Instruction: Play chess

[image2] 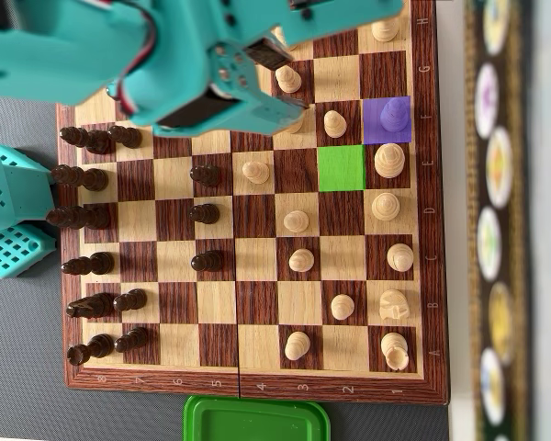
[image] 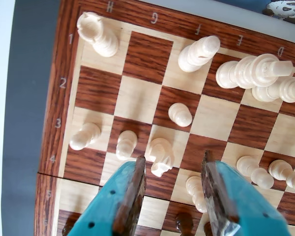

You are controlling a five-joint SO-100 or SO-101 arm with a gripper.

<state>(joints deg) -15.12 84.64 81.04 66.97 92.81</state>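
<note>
Fingers of the gripper [image: 173, 184] are spread apart, empty, above the chessboard [image: 59, 123], framing the white knight [image: 160, 157] beside them, presumably for approach.

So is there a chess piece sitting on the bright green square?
No, in the overhead view the green square is bare, while the purple square beside it holds a piece.

Bright, even daylight; soft shadows, edges slightly blurred.
</note>
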